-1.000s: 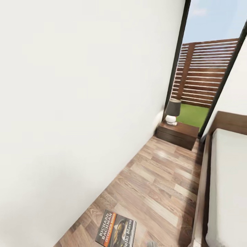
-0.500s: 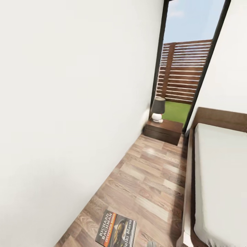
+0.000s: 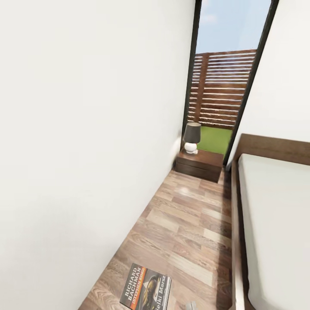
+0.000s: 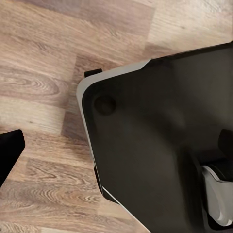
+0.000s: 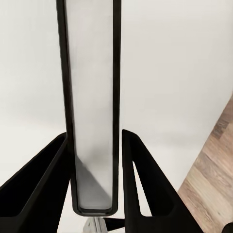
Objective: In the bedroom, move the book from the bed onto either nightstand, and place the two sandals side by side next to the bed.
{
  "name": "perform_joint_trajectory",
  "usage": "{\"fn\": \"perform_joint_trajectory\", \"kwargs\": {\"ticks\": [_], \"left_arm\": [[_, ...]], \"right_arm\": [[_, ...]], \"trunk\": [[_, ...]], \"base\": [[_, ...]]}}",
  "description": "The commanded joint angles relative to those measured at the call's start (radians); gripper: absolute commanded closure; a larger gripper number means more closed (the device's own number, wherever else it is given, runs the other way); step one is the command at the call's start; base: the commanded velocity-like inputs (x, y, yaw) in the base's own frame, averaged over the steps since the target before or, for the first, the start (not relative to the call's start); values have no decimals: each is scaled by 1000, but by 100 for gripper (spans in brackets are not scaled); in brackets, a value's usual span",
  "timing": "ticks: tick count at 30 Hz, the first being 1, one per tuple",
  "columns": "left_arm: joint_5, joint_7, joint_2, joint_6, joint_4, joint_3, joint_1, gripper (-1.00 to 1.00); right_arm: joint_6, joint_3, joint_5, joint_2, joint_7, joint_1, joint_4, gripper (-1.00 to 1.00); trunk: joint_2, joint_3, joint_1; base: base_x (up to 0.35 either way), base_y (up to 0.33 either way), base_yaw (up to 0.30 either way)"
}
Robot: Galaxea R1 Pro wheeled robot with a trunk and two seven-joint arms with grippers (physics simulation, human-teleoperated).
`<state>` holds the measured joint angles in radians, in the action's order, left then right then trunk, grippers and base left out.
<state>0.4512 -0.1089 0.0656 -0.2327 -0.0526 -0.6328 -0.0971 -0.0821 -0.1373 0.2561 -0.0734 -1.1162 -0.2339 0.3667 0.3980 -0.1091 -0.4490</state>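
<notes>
The book point(image 3: 146, 287), dark with an orange band and a car picture, hangs low over the plank floor at the near edge of the head view. My right gripper point(image 5: 93, 136) is shut on it, and the right wrist view catches the book point(image 5: 92, 97) edge-on between the two black fingers point(image 5: 133, 160). Ahead, the nightstand point(image 3: 200, 165) stands in the corner below the window. The bed point(image 3: 275, 224) runs along the right. One black finger point(image 4: 9, 150) of my left gripper stands far out over the floor, holding nothing. The sandals are out of view.
A white wall point(image 3: 86, 150) closes the left side, leaving a narrow strip of floor point(image 3: 189, 224) between it and the bed frame point(image 3: 236, 224). A dark-shaded lamp point(image 3: 191, 137) stands on the nightstand. My own dark base point(image 4: 155, 145) sits below the left wrist.
The whole head view has shifted: nightstand, window and bed now sit further left in the picture, so the camera moved. The book keeps its place in the picture, still held.
</notes>
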Motion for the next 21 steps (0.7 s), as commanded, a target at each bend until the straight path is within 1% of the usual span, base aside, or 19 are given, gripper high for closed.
{"fn": "perform_joint_trajectory", "kwargs": {"ticks": [1,8,21], "left_arm": [[11,-5,0,-2,0,-7,-1,-100],[11,-5,0,-2,0,-7,-1,-100],[11,-5,0,-2,0,-7,-1,-100]], "right_arm": [[-8,-3,5,0,-4,-1,0,100],[-8,-2,6,0,-5,-1,1,100],[-8,-2,6,0,-5,-1,1,100]], "trunk": [[2,-2,-1],[2,2,-1],[2,16,-1]], "base": [[277,58,-24],[279,26,-96],[278,4,-184]]}}
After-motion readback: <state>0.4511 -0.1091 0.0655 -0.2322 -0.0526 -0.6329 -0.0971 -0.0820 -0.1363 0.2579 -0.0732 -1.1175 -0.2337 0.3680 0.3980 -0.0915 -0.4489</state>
